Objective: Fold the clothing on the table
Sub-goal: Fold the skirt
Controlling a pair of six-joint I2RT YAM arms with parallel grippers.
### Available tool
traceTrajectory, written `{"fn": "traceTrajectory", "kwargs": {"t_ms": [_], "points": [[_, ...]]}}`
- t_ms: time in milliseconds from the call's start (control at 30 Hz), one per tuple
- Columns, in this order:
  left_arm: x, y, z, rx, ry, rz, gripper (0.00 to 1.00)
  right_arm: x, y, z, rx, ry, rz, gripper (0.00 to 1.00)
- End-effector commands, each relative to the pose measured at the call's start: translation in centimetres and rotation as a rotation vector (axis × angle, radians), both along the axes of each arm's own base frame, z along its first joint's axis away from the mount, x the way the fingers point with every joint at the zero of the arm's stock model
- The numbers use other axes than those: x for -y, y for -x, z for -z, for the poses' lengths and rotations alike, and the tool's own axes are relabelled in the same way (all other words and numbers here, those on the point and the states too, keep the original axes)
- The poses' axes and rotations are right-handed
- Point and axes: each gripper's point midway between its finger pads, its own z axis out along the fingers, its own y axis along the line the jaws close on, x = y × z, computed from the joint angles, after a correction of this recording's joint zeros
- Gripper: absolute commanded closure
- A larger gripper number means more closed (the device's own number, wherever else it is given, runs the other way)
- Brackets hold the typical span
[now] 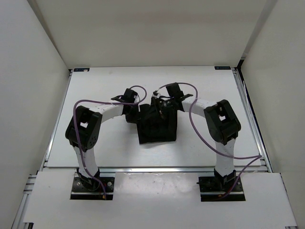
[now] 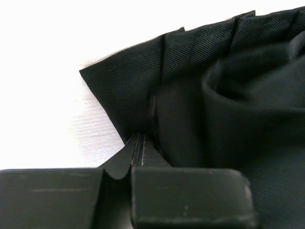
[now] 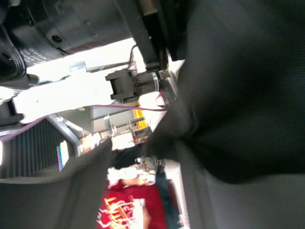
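I see plain white panels all round: left wall, far wall, right wall. Light even, bright. Right wrist view: blurry clutter and a red patch.

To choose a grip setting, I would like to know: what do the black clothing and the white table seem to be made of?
The clothing: probably woven fabric, matte black with slight sheen; fine diagonal ribs and sharp pleats show in the left wrist view. Fibre unknown.
The table: smooth matte white hard board, perhaps laminate or paint; flat, with faint scratch lines.
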Motion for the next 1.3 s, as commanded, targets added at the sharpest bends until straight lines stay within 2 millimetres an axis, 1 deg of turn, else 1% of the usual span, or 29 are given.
{"fn": "traceTrajectory", "kwargs": {"t_ms": [0, 33, 67, 133, 167, 233, 267, 300, 333, 367, 400, 433, 467, 500, 633, 667, 700, 733, 767, 833, 867, 933, 967, 1000, 1033, 1100, 1133, 1200, 1267], "points": [[-1.5, -0.4, -0.4, 0.014, -0.046, -0.034, 1.0, 0.1, 0.0, -2.7, -0.008, -0.142, -0.052, 0.33], [-1.7, -0.5, -0.6, 0.021, -0.05, -0.037, 1.0, 0.1, 0.1, -4.3, 0.024, -0.19, -0.056, 0.28], [-2.0, -0.7, -0.8, 0.025, -0.049, -0.048, 1.0, 0.5, -0.2, -5.1, 0.045, -0.221, -0.038, 0.28], [-2.9, -1.0, -1.0, 0.026, -0.05, -0.068, 1.0, 1.9, -0.7, -8.4, 0.113, -0.271, 0.002, 0.29], [-3.0, -1.4, -1.6, 0.038, -0.042, -0.075, 1.0, 2.7, -1.2, -8.8, 0.112, -0.263, 0.038, 0.3], [-4.3, -2.3, -2.8, 0.057, -0.044, -0.102, 1.0, 4.8, -2.2, -10.3, 0.177, -0.258, 0.114, 0.33], [-4.7, -2.9, -4.0, 0.086, -0.051, -0.109, 1.0, 5.4, -2.4, -10.1, 0.175, -0.239, 0.14, 0.36], [-5.2, -3.8, -5.7, 0.128, -0.056, -0.117, 1.0, 6.8, -2.8, -10.3, 0.193, -0.231, 0.181, 0.41], [-5.9, -4.4, -6.7, 0.15, -0.06, -0.123, 1.0, 7.8, -3.2, -10.6, 0.2, -0.231, 0.209, 0.44], [-6.0, -5.0, -8.6, 0.185, -0.045, -0.125, 1.0, 8.2, -2.8, -9.9, 0.186, -0.231, 0.216, 0.52], [-6.8, -5.6, -10.5, 0.218, -0.045, -0.141, 1.0, 9.1, -2.8, -9.3, 0.156, -0.228, 0.236, 0.62], [-7.6, -6.4, -12.4, 0.258, -0.057, -0.154, 1.0, 9.5, -3.1, -8.8, 0.148, -0.229, 0.247, 0.66], [-8.3, -6.7, -13.4, 0.281, -0.06, -0.165, 1.0, 9.4, -2.8, -8.0, 0.125, -0.224, 0.245, 0.76], [-8.4, -6.8, -14.8, 0.302, -0.039, -0.164, 1.0, 9.7, -2.7, -7.4, 0.114, -0.218, 0.248, 0.84], [-6.9, -4.8, -17.4, 0.298, 0.165, -0.134, 1.0, 8.8, -2.9, -5.9, 0.102, -0.189, 0.232, 0.92], [-5.7, -4.1, -17.7, 0.29, 0.216, -0.104, 1.0, 8.6, -3.2, -5.6, 0.103, -0.185, 0.231, 0.93], [-5.3, -3.5, -17.0, 0.287, 0.247, -0.085, 1.0, 8.4, -3.2, -5.3, 0.092, -0.183, 0.222, 0.94], [-3.6, -2.0, -15.6, 0.241, 0.326, -0.035, 1.0, 8.4, -3.4, -5.3, 0.092, -0.181, 0.224, 0.96], [-2.2, -0.9, -15.3, 0.196, 0.413, -0.02, 1.0, 8.5, -3.4, -5.2, 0.084, -0.181, 0.224, 0.97], [-0.9, 1.2, -12.0, 0.131, 0.519, -0.024, 1.0, 8.9, -3.8, -5.1, 0.087, -0.185, 0.227, 0.98], [-0.7, 1.8, -11.1, 0.113, 0.529, -0.046, 1.0, 9.4, -4.0, -5.4, 0.092, -0.186, 0.237, 0.97], [-1.2, 3.5, -7.4, 0.069, 0.482, -0.069, 1.0, 10.0, -4.1, -5.3, 0.099, -0.173, 0.245, 0.97], [-1.7, 3.6, -6.3, 0.06, 0.448, -0.091, 1.0, 10.5, -4.4, -5.3, 0.094, -0.17, 0.258, 0.98], [-2.1, 4.6, -4.6, 0.022, 0.418, -0.093, 1.0, 10.8, -4.3, -5.4, 0.103, -0.168, 0.259, 0.97], [-2.7, 5.1, -3.2, -0.006, 0.376, -0.119, 1.0, 11.2, -4.4, -5.1, 0.092, -0.16, 0.269, 0.98], [-4.0, 5.8, -1.4, -0.044, 0.288, -0.144, 1.0, 11.7, -4.3, -5.5, 0.111, -0.159, 0.278, 0.97], [-5.1, 5.5, -0.9, -0.045, 0.218, -0.165, 1.0, 12.0, -4.4, -5.5, 0.107, -0.157, 0.285, 0.98], [-6.3, 5.4, -0.8, -0.041, 0.147, -0.182, 1.0, 12.6, -4.3, -5.8, 0.116, -0.159, 0.294, 0.98], [-6.6, 4.0, -3.0, 0.017, 0.165, -0.195, 1.0, 13.0, -4.2, -6.5, 0.14, -0.157, 0.299, 0.97]]}}
